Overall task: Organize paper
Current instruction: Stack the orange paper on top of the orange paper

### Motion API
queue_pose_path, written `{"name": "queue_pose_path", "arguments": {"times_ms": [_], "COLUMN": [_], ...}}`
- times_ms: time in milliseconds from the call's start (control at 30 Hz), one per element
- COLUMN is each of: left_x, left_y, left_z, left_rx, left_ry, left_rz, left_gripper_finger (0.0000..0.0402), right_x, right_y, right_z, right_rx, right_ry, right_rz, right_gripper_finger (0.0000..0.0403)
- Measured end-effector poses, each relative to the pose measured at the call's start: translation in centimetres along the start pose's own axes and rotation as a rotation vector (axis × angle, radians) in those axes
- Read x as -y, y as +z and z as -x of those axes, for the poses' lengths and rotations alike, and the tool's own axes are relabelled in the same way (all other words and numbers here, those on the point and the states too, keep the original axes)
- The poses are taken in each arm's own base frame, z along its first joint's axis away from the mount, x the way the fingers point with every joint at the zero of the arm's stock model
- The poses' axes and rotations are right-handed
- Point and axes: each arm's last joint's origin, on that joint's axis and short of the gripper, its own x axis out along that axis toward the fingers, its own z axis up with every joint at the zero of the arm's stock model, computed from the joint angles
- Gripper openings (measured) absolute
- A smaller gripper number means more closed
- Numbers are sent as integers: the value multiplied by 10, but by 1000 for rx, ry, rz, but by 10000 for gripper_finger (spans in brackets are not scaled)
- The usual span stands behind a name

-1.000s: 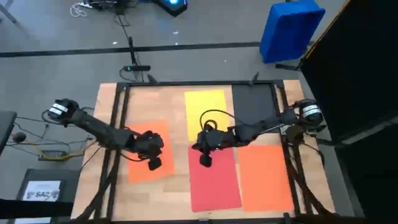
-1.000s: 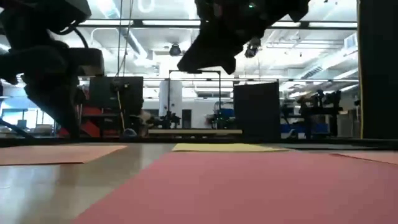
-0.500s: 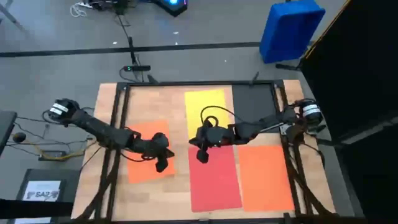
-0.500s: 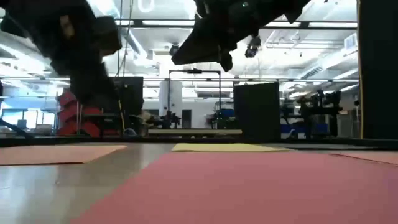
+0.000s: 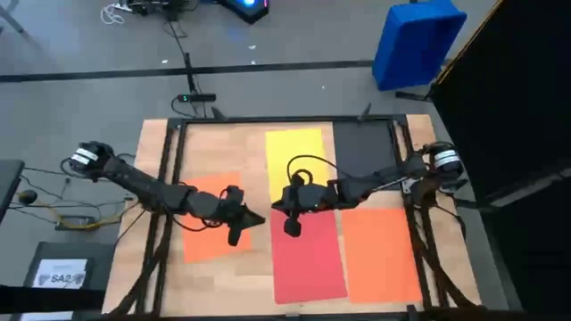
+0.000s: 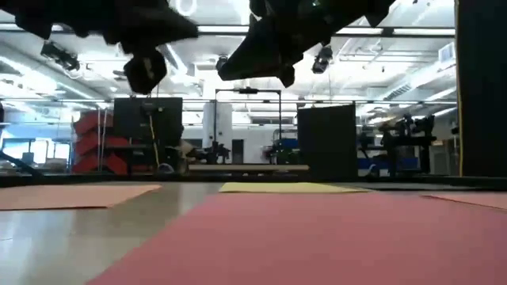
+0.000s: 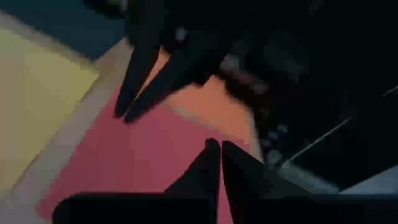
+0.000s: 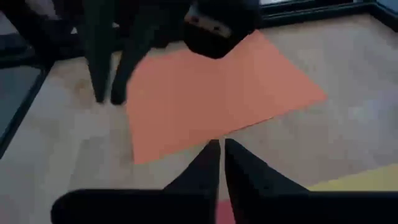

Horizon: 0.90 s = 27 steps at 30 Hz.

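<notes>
The left claw [image 5: 254,218], fingers pressed together and empty, had swung off the flat orange paper sheet [image 5: 211,218] toward the flat red paper sheet [image 5: 307,250] on the wooden tabletop [image 5: 241,152], meeting the likewise closed right claw [image 5: 272,204] above its far left corner.

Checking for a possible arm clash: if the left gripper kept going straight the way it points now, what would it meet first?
Most likely the right gripper. The left gripper, jaws shut, points across the red sheet, where the right gripper hangs facing it. Height is hard to judge; it might pass under and skim the red sheet instead.
</notes>
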Motion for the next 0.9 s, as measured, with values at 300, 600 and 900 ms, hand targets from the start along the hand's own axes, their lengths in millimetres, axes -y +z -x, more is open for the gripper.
{"name": "queue_pose_path", "arguments": {"times_ms": [300, 600, 900], "left_x": [3, -74, -80], "left_y": [8, -26, -29], "left_z": [5, 73, 84], "left_rx": [-64, -765, -840], "left_ry": [-178, 719, 820], "left_rz": [-209, -25, -3], "left_gripper_finger": [0, 0, 0], "right_x": [2, -5, -47], "right_y": [0, 1, -28], "right_z": [-1, 0, -57], "right_rx": [1, 9, -73], "right_ry": [-8, 92, 169], "right_rz": [-28, 38, 297], "right_gripper_finger": [0, 0, 15]}}
